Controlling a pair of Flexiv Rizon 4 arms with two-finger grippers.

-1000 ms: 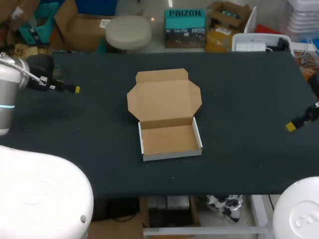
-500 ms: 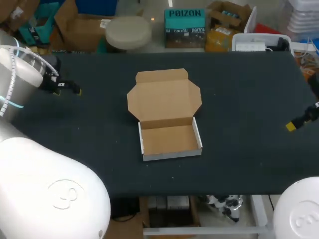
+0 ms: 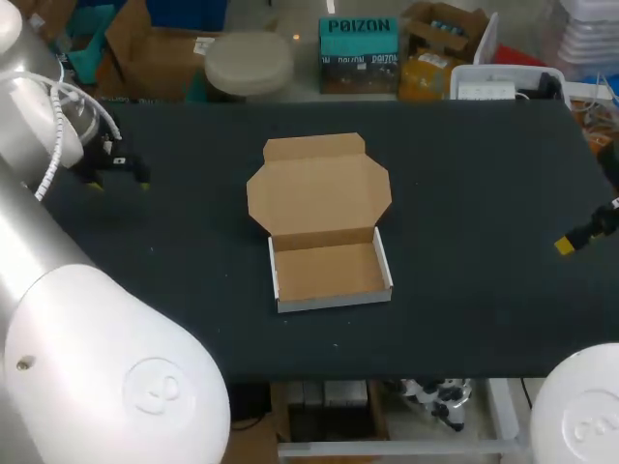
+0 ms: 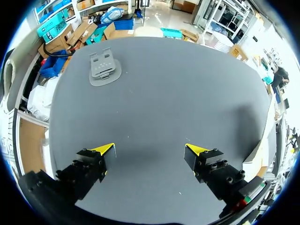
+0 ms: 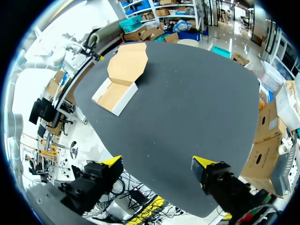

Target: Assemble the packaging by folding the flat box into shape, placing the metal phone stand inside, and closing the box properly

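The cardboard box lies in the middle of the black table, its shallow tray folded up and its lid spread flat behind it. The grey metal phone stand shows only in the left wrist view, lying on the table well ahead of my left gripper and off to one side. That gripper hangs open and empty over the table's far left. My right gripper is open and empty at the table's right edge, far from the box.
The table carries nothing else that shows. My left arm's large white links cover the table's near left corner in the head view. A corner of the box shows beside the left gripper in its wrist view.
My left arm has swung further into view and its gripper has turned from pointing sideways to pointing down, shifting slightly left. The right arm and the box have not moved.
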